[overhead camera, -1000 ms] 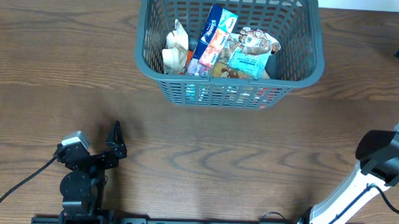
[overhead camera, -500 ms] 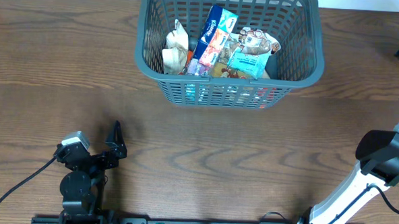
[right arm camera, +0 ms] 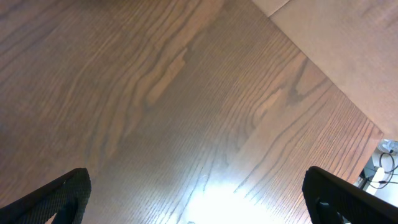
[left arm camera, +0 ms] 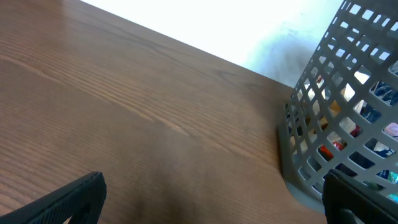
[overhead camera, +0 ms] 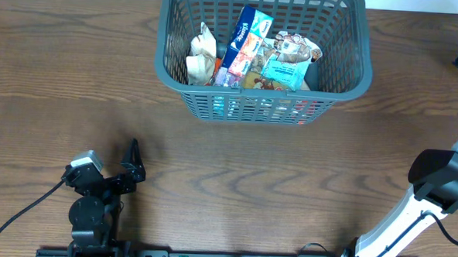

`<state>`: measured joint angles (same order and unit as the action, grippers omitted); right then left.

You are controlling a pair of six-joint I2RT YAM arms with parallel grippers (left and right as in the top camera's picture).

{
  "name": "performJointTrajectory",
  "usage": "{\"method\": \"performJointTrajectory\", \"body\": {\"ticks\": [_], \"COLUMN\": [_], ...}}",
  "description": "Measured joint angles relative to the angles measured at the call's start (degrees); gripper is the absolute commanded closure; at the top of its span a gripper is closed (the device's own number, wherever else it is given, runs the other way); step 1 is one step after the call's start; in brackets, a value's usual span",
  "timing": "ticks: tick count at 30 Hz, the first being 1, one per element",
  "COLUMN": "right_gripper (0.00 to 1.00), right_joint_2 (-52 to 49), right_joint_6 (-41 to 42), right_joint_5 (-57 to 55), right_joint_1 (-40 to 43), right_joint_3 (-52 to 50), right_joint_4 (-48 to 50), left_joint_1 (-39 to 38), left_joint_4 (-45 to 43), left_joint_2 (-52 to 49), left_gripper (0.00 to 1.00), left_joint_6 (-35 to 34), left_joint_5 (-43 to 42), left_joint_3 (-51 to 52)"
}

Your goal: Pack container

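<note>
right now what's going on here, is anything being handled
Nothing is being handled at this moment. The basket stands on the table, at the top of the overhead view, with several packets already inside. Both arms sit away from it. The left tool is open and empty, with the basket off to its right. The right tool is open and empty over bare wood.

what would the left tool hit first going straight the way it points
Probably nothing but bare brown wooden table: the left tool aims just left of the large dark grey lattice plastic basket. The finger nearer it might clip the basket's corner; depth is unclear.
</note>
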<state>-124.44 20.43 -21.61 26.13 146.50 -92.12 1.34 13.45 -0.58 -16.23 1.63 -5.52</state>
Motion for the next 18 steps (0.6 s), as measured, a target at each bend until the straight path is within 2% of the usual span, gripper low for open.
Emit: {"method": "performJointTrajectory", "body": {"ticks": [13, 18], "right_gripper": [0.01, 0.01], "right_joint_2": [0.81, 5.62], "right_joint_6": [-0.13, -0.39], "right_joint_5": [0.0, 1.38], "right_joint_1": [0.0, -0.44], "right_joint_3": [-0.07, -1.55], "right_joint_4": [0.55, 14.62], "left_joint_1": [0.0, 0.0], "left_joint_4": [0.02, 0.04], "left_joint_2": [0.0, 0.0], "left_gripper": [0.02, 0.02], "left_joint_6": [0.0, 0.0], "left_joint_5": [0.0, -0.02], "left_joint_3": [0.0, -0.02]}}
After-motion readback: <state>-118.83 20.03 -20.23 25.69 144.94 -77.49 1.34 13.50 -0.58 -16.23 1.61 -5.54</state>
